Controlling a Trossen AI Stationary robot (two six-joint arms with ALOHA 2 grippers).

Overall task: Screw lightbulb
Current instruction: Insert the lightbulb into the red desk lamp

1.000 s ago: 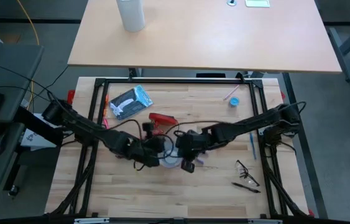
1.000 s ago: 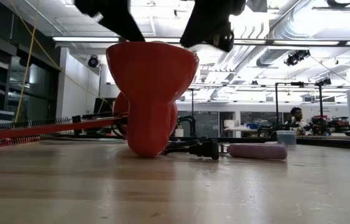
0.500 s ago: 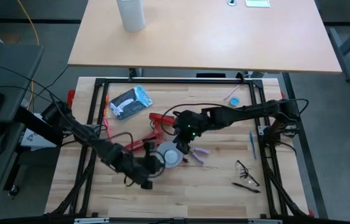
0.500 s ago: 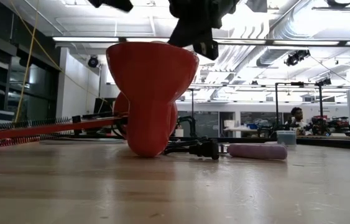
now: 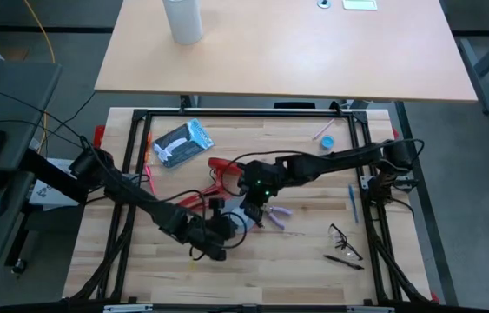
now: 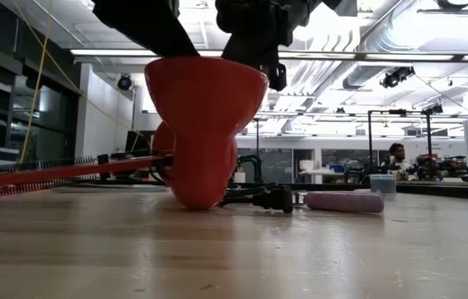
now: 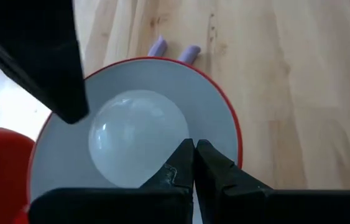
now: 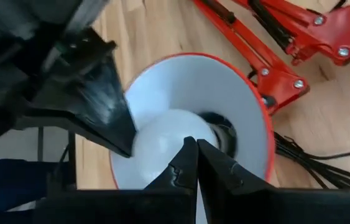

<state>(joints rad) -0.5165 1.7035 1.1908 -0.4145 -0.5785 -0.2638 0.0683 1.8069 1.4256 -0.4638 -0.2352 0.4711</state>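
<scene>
My left gripper [image 7: 193,152] hangs just above the open mouth of the red lamp [image 7: 224,102], its two fingers pressed together and holding nothing. Right below and just beyond those fingertips sits the lightbulb [image 7: 134,137], a pale round globe resting deep inside the lamp's white bowl. My right gripper [image 8: 192,152] is over the same bowl from the other side, fingers also closed together and empty, with the lightbulb [image 8: 168,134] directly under its tips. From table height, the lamp [image 6: 204,124] stands mouth-up on the wooden table [image 6: 300,249], both arms coming down onto it.
</scene>
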